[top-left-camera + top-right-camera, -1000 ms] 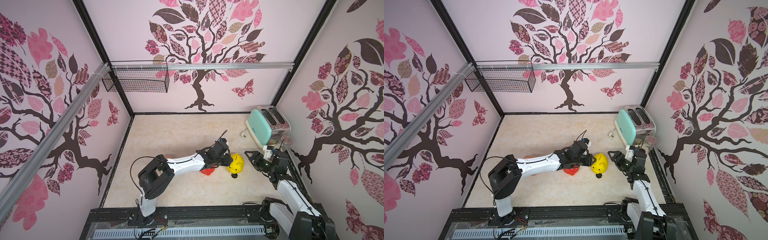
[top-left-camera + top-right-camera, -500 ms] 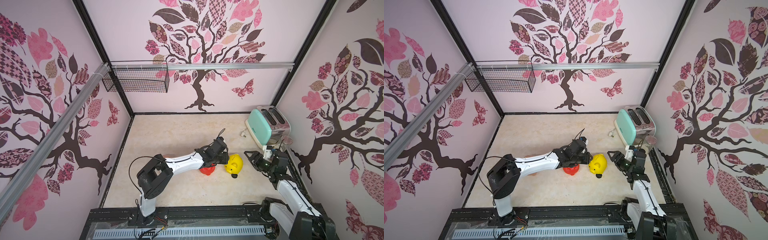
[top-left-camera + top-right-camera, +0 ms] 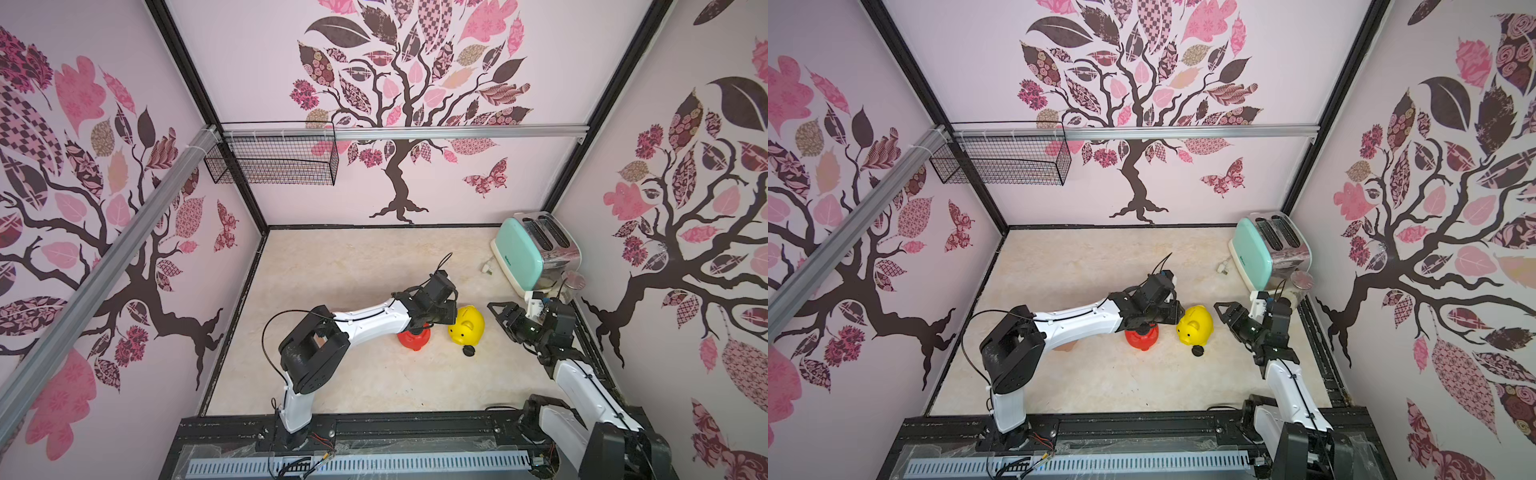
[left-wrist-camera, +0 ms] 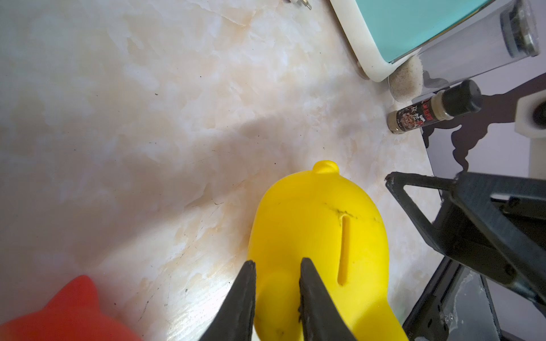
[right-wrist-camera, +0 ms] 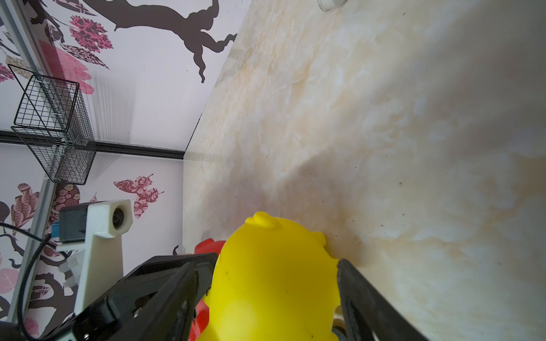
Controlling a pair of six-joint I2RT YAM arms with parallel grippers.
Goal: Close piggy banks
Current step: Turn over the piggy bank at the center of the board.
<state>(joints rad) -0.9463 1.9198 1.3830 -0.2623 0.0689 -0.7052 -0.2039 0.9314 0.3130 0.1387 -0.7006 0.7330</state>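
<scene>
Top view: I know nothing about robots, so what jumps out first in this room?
The bright yellow piggy bank sits on the marble-look table, a red piggy bank half hidden under the left arm beside it. The right arm faces the yellow one from the other side. A mint-green toaster stands in the far right corner, under pink tree decals.

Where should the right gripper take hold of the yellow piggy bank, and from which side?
Grip the yellow piggy bank across its rounded flanks near the tail end, coming level from the toaster side. The left gripper pinches the head end, and the open right gripper sits on that free side, probably wide enough.
</scene>
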